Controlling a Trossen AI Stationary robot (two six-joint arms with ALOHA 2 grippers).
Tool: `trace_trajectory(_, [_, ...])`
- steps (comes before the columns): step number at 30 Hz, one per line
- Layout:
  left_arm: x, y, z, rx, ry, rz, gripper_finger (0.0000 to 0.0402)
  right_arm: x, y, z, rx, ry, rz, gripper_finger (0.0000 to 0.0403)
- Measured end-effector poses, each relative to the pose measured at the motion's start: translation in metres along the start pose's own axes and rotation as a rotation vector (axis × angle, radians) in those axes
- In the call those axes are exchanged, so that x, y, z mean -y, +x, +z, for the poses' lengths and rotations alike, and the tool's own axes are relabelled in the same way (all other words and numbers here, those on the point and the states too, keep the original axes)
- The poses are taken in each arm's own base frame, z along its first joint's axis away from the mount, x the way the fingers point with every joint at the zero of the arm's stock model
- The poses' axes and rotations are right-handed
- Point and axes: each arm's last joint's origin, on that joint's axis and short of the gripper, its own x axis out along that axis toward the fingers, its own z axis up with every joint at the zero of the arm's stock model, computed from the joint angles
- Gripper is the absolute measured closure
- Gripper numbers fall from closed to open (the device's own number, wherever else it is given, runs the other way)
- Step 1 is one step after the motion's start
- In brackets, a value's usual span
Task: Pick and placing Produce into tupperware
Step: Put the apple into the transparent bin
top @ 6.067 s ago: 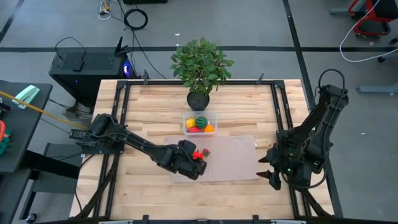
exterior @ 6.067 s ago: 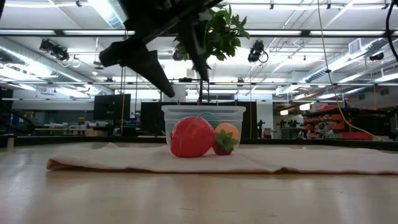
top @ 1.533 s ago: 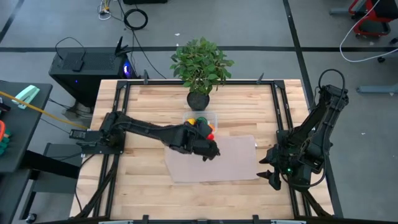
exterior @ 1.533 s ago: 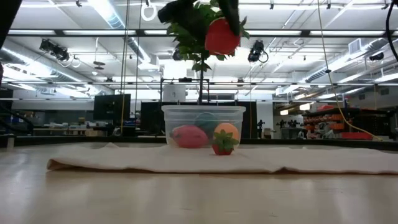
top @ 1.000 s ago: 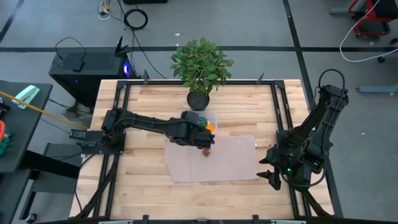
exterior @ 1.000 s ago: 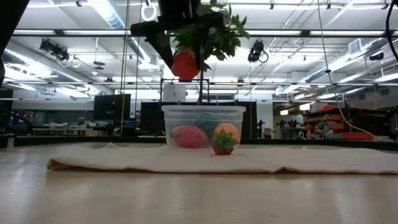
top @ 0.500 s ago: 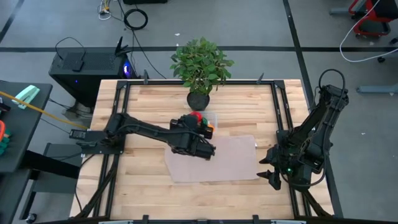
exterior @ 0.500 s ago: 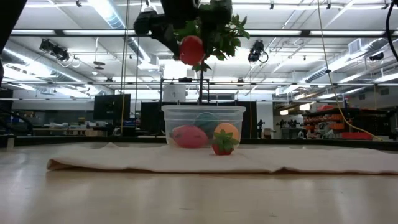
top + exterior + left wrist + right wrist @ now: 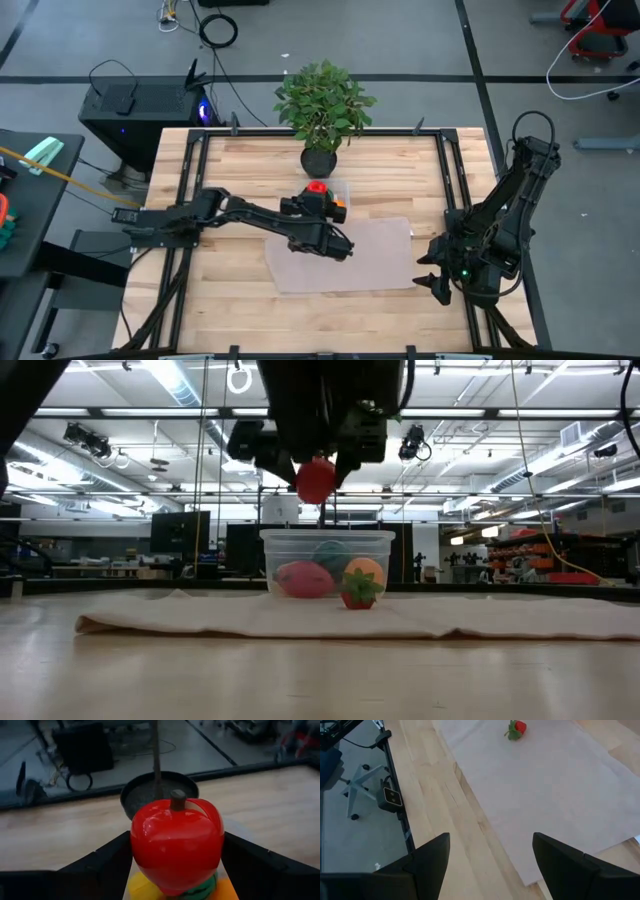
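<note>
A red toy apple (image 9: pixel 317 187) hangs just above the clear tupperware (image 9: pixel 327 565), with my left gripper (image 9: pixel 176 855) shut on it. Inside the tupperware lie yellow (image 9: pixel 140 887), green (image 9: pixel 197 892) and orange (image 9: pixel 365 573) produce and a pinkish-red piece (image 9: pixel 304 579). A small strawberry (image 9: pixel 516 728) lies on the mat in front of the tupperware. My right gripper (image 9: pixel 492 860) waits open above the table's near right corner, with nothing between its fingers. My left gripper pinches the apple's two opposite sides (image 9: pixel 137 845) between its two fingers (image 9: pixel 105 862). The fingers come from the table's near side, slanting a little downward. The apple sits upright, stem up, lifted clear above the tupperware's open top.
A potted plant (image 9: pixel 323 100) stands just beyond the tupperware at the table's far edge. A flat pale mat (image 9: pixel 375 255) covers the middle of the wooden table (image 9: pixel 230 170). Black frame rails (image 9: pixel 455 190) run along the table's sides.
My left gripper has turned at the wrist and risen and moved over to the tupperware, carrying the apple from lower down up to just above the open top. It was not yet shut on the apple at first.
</note>
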Motion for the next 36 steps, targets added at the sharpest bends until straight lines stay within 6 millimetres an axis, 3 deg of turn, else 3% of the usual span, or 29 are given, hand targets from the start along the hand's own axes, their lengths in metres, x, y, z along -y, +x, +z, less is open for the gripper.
trace_trajectory(6, [0.001,0.016,-0.012,0.006,-0.083,0.053,0.0115,0.000,0.000,0.000,-0.003,0.002,0.000,0.0115])
trace_trajectory(22, [-0.001,0.037,-0.009,0.003,-0.034,0.108,0.0115,0.000,0.000,0.000,-0.004,-0.005,0.000,0.0115])
trace_trajectory(36, [0.001,0.038,-0.016,-0.034,-0.025,0.116,0.0115,0.000,0.000,0.000,-0.003,-0.008,0.000,0.0115])
